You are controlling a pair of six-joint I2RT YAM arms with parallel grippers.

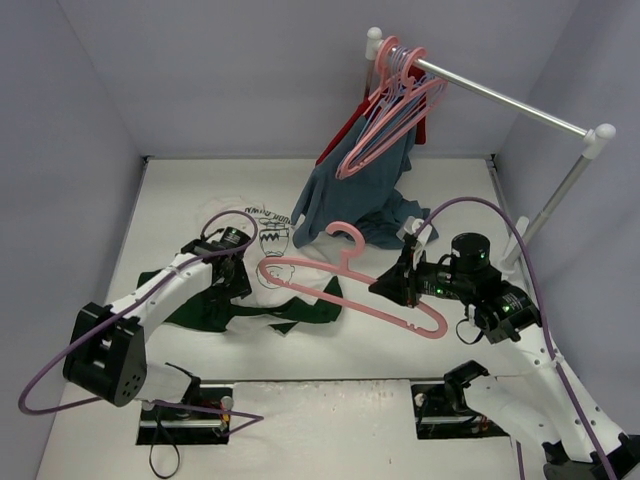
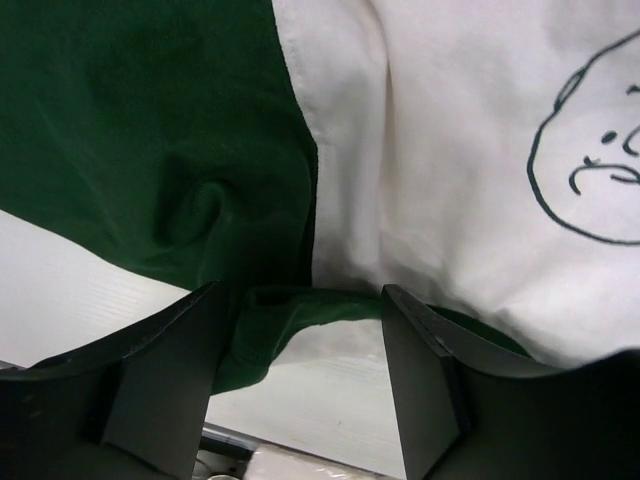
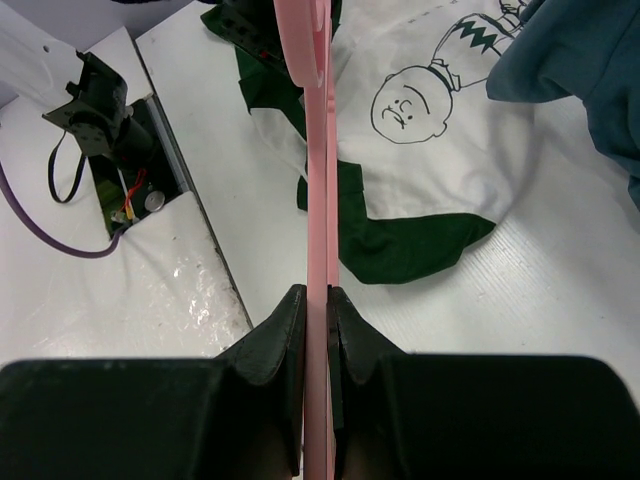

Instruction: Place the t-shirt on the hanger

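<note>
the fingers (image 2: pixel 160 390) of the left gripper (image 1: pixel 233 272) were spread apart, with a dark green fold of the t-shirt (image 3: pixel 440 180) seen between them. the right gripper (image 3: pixel 315 300) was clenched on the pink hanger (image 3: pixel 318 150), which was held above the shirt. the t-shirt was laid crumpled on the table (image 1: pixel 330 350), between the two arms.

Cream t-shirt (image 3: pixel 430 170) (green sleeves, black cartoon face), pink hanger (image 3: pixel 318 180).

The blue-grey garment (image 1: pixel 345 200) and hanger (image 1: pixel 340 296) crowd the t-shirt (image 1: pixel 305 258) from the right; nearer table (image 1: pixel 330 355) lies open.
</note>
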